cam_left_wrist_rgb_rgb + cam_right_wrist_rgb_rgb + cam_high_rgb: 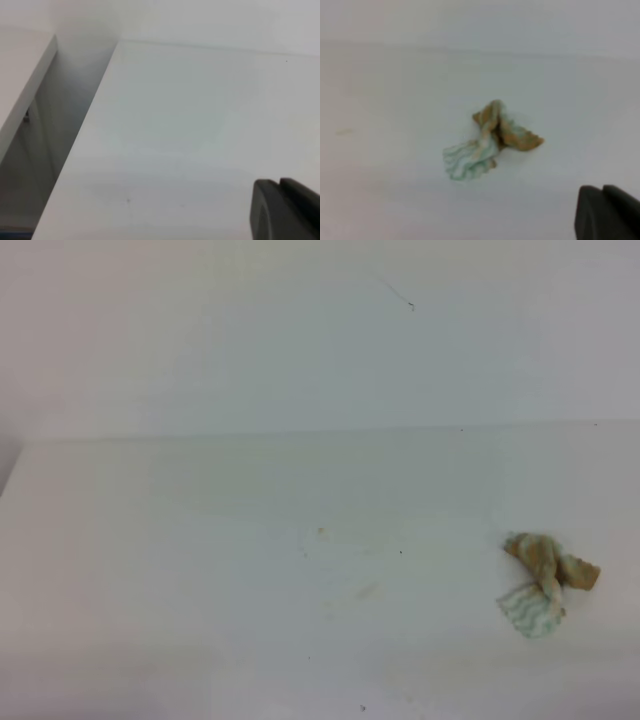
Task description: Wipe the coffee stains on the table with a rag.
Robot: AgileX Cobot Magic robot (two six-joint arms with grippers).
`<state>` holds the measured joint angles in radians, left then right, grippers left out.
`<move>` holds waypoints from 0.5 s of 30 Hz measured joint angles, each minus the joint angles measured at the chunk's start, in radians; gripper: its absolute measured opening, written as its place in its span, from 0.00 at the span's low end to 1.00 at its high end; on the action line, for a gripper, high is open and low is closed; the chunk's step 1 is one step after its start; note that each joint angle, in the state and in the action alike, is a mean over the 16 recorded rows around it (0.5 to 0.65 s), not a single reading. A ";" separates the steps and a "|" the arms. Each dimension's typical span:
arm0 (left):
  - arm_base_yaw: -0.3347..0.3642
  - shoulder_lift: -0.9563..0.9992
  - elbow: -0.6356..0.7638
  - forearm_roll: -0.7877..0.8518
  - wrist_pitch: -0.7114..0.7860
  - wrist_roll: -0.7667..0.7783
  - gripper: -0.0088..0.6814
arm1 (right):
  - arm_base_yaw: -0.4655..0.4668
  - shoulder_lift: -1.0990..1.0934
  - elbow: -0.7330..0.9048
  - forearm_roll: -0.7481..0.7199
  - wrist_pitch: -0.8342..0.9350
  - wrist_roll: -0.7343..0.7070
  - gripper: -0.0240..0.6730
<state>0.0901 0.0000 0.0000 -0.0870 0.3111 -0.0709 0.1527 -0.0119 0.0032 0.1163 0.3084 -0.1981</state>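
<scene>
The rag lies bunched on the white table at the right, its tan-brown part toward the back and its white, green-striped part toward the front. The right wrist view has the rag in the middle, lying loose with nothing touching it. The coffee stains are in view as faint tan marks near the table's middle. My right gripper shows as dark fingers pressed together at the lower right, well short of the rag. My left gripper looks the same, shut and holding nothing, over bare table.
A tiny yellowish speck sits near the table's centre. The table's straight far edge meets a white wall bearing a thin dark scratch. The left wrist view shows the table's left edge and a gap beside it.
</scene>
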 joint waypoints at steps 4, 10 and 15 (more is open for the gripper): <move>0.000 0.000 0.000 0.000 0.000 0.000 0.01 | -0.004 0.000 0.001 -0.127 0.021 0.143 0.04; 0.000 0.000 0.000 0.000 0.000 0.000 0.01 | -0.005 0.000 0.001 -0.247 0.018 0.276 0.04; 0.000 0.000 0.000 0.000 0.000 0.000 0.01 | -0.005 0.000 0.001 -0.265 0.018 0.300 0.04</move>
<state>0.0901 0.0000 0.0000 -0.0870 0.3111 -0.0709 0.1480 -0.0119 0.0041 -0.1490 0.3267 0.1022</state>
